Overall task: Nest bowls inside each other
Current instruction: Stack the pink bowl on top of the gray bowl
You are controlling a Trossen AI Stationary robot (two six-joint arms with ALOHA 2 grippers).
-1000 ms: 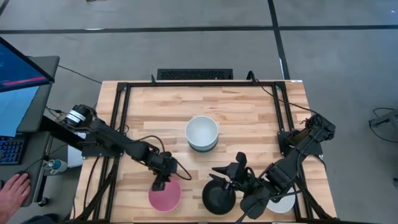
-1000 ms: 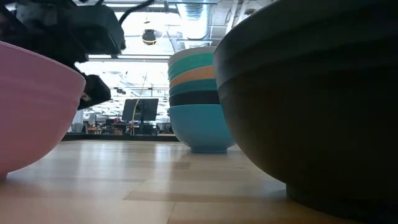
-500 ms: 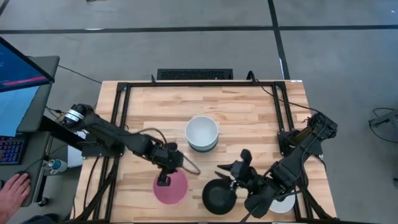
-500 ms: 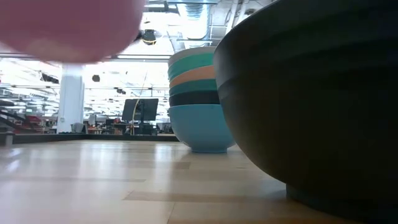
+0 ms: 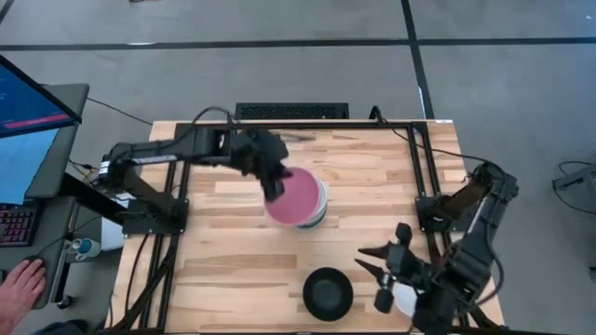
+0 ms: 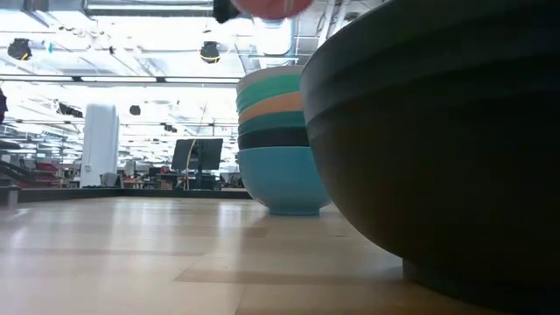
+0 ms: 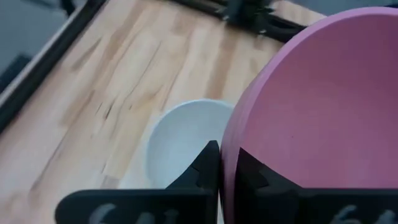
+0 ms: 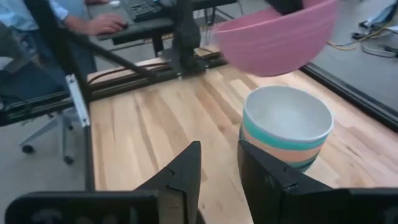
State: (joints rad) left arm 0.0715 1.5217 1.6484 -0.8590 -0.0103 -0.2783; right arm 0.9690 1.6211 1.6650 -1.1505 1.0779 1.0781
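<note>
My left gripper [image 5: 273, 184] is shut on the pink bowl [image 5: 294, 198] and holds it in the air over the stack of bowls [image 5: 320, 212] at the table's middle. The stack [image 8: 286, 132] has a white bowl on top, with teal, orange, dark and cyan ones under it. In the left wrist view the white bowl [image 7: 180, 138] shows below the pink bowl [image 7: 311, 118]. The black bowl [image 5: 328, 293] stands on its base near the near edge. My right gripper [image 5: 370, 262] is open to its right and touches nothing. A white bowl [image 5: 402, 298] lies mostly hidden under the right arm. My left gripper pinches the pink bowl's wall at its rim [image 7: 229, 134], one finger [image 7: 208, 163] on each side of the wall. The fingers come from above, slanting down. The bowl is lifted clear and tilted, open side up, hanging over the stack [image 8: 273, 37].
A black metal frame [image 5: 182, 177] runs along the table's edges. Bare wood [image 5: 223, 251] lies between the stack and the near edge. A monitor and keyboard stand off the table's left side, where a person's hand [image 5: 22, 283] rests.
My left gripper has lifted the pink bowl off the table near the near edge and carried it up and toward the far edge, until it is over the stack. My right gripper has drawn back from the black bowl toward the table's right edge; the black bowl has stayed put.
</note>
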